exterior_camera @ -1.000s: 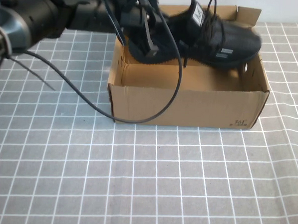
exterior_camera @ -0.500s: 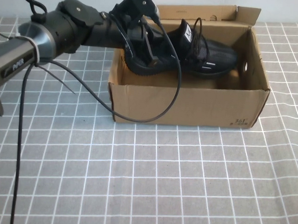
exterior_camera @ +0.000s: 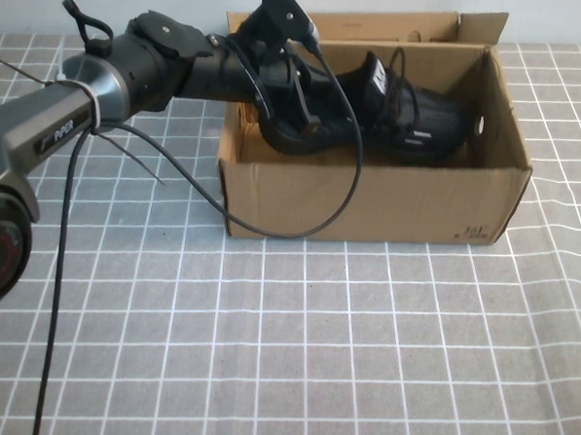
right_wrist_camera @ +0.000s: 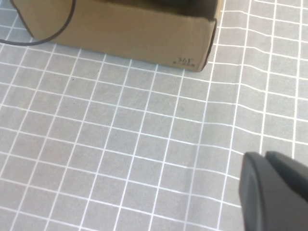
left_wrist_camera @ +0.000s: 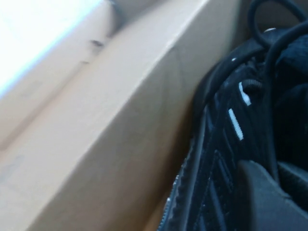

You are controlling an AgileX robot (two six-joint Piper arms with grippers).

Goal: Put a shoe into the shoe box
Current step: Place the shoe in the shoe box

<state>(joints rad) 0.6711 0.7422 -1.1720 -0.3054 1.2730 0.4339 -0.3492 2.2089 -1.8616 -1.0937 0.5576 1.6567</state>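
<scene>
- High view: your left arm reaches from the left across the far part of the shoe box's left wall; the box stands on the grey checked cloth (exterior_camera: 293,354) with its lid flap (exterior_camera: 378,25) folded back at the far side. The left gripper (exterior_camera: 294,109) sits inside the box at its left end, pinching the heel end of the shoe (exterior_camera: 412,122). The shoe lies inside the box, toe toward the right wall, tongue and laces raised. A black cable (exterior_camera: 271,226) loops from the arm down the box's front wall
- Left wrist view: you see the shoe's knit side (left_wrist_camera: 226,144) with thin white stripes lying close against an inner cardboard wall (left_wrist_camera: 110,144); a dark finger pad (left_wrist_camera: 264,197) presses on the shoe
- Right wrist view: your right gripper (right_wrist_camera: 276,192) hangs over bare cloth (right_wrist_camera: 120,144), well apart from the box's printed corner (right_wrist_camera: 185,48); its fingers look pressed together
</scene>
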